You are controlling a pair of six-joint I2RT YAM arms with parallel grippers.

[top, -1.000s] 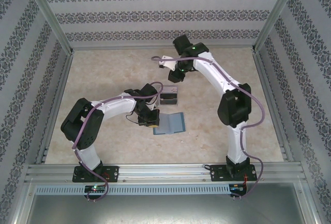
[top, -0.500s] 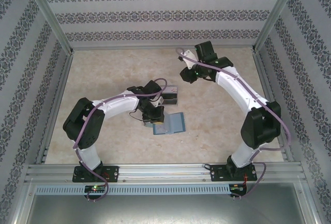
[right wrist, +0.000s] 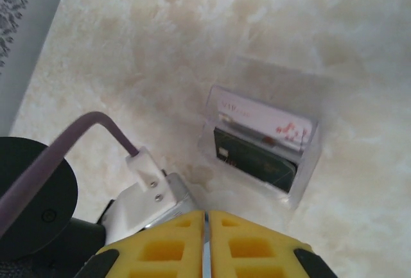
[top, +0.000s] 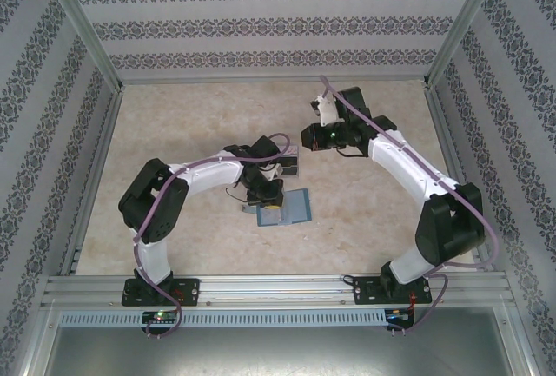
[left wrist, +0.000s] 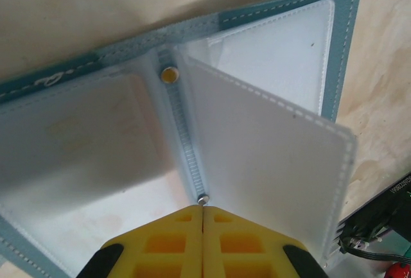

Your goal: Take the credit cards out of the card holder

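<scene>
Seeing card holder [top: 294, 207] open flat mid-desk [top: 174, 124], clear sleeve [left wrist: 270, 162] standing up from spine. Got left end effector [left wrist: 203, 210] pressed together at near end of that spine, by a small rivet [left wrist: 203, 198]. Got right end effector [right wrist: 205, 217] still closing, above clear box [right wrist: 308, 156]. Box holding both credit cards [right wrist: 252, 157]: one pale with red marks, one dark. Box just beyond holder.

Clear plastic box [right wrist: 307, 156], marbled table [top: 191, 124], patterned walls [top: 261, 24]
</scene>
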